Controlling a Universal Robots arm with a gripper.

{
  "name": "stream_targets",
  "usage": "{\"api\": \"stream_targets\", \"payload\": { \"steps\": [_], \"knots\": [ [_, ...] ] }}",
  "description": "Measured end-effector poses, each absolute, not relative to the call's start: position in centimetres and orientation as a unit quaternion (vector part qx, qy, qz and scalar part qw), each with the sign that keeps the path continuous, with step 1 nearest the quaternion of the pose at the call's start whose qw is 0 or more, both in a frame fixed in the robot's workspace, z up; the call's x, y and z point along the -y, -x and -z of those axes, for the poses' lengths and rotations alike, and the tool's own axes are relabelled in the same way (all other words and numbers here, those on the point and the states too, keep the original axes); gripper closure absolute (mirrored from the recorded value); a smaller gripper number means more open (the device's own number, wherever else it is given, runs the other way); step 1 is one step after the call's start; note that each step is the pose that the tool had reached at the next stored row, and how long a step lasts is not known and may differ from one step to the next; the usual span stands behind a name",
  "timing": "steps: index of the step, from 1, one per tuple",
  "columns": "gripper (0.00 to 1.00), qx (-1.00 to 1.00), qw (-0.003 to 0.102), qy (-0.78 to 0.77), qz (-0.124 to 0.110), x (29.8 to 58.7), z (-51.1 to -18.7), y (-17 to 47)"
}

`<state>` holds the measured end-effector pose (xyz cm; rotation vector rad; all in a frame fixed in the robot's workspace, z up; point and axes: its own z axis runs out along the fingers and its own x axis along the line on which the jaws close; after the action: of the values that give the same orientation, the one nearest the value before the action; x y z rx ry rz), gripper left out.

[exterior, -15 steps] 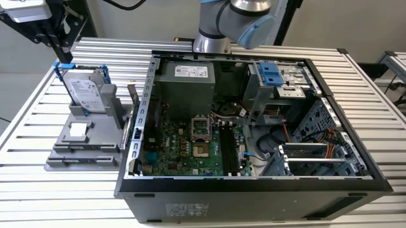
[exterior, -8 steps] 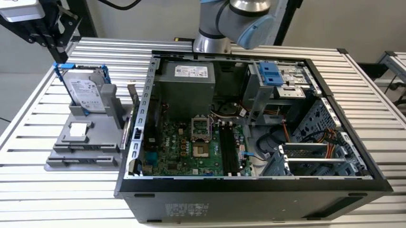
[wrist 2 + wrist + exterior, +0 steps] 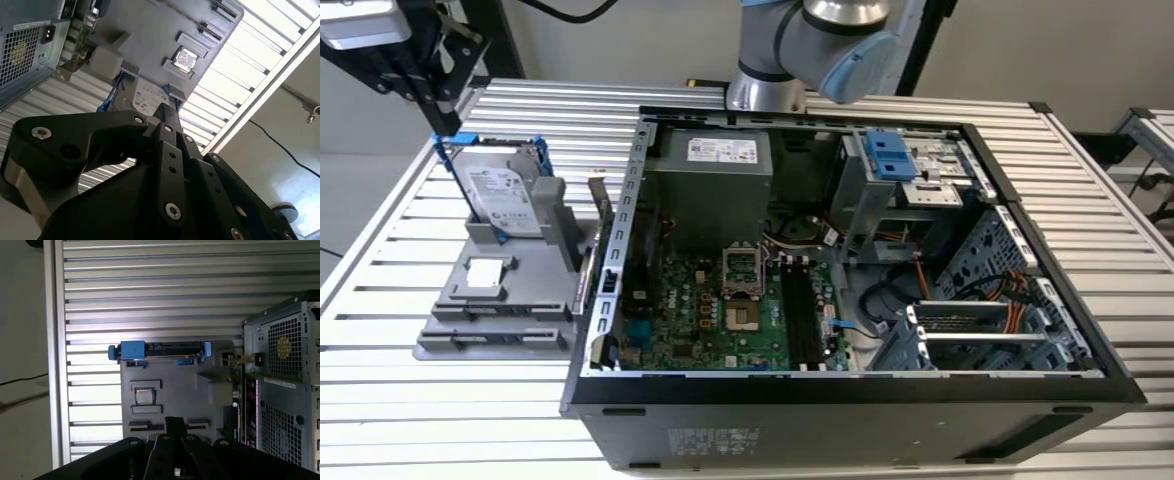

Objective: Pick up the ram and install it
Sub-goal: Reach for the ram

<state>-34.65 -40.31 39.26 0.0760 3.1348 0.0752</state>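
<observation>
Closed on nothing, the gripper [image 3: 450,125] is being held just above the hard drive [image 3: 500,195]; a knock against its blue bracket [image 3: 540,155] is being risked on descent.

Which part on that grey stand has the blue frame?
The silver hard drive, standing on edge in the blue bracket; the small square chip lying flat in its recess has none.

Tool [image 3: 167,111]: we saw its black linkage filling the foreground, tips drawn together.
Hard drive [image 3: 146,97]: white-labelled, in a blue bracket, just beyond the tool's tip.
Grey fixture [image 3: 150,35]: it carried a small square chip [image 3: 186,56].
Computer case [image 3: 25,50]: vented rear panel, beside the fixture.
Worktop [image 3: 240,60]: slatted metal.
</observation>
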Motion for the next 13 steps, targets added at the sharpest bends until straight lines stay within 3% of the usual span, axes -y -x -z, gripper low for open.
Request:
{"api": "stream_targets", "payload": {
  "steps": [13],
  "knots": [
    [1.0, -0.999, 0.002, -0.024, -0.024, 43.0, -39.3, 34.6]
  ]
}}
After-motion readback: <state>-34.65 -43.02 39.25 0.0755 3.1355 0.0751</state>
